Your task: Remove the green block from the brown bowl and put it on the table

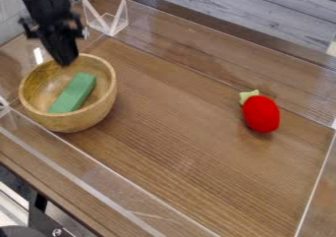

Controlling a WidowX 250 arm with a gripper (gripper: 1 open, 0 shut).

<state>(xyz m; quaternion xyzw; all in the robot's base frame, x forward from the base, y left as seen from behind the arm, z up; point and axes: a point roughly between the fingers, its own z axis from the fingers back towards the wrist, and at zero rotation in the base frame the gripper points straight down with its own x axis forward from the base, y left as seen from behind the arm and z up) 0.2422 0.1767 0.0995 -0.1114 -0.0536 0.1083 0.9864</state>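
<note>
Hand [63,50] was pressed together toward brown bowl's [101,106] 12 o'clock. Green block [75,94] seemed light, stiff; mid-length side grip suited.

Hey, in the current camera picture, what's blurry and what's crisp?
In the camera view, the gripper looks smeared and soft, while the strawberry-shaped object and the bowl's rim look fairly crisp, though low resolution softens everything a bit.
</note>
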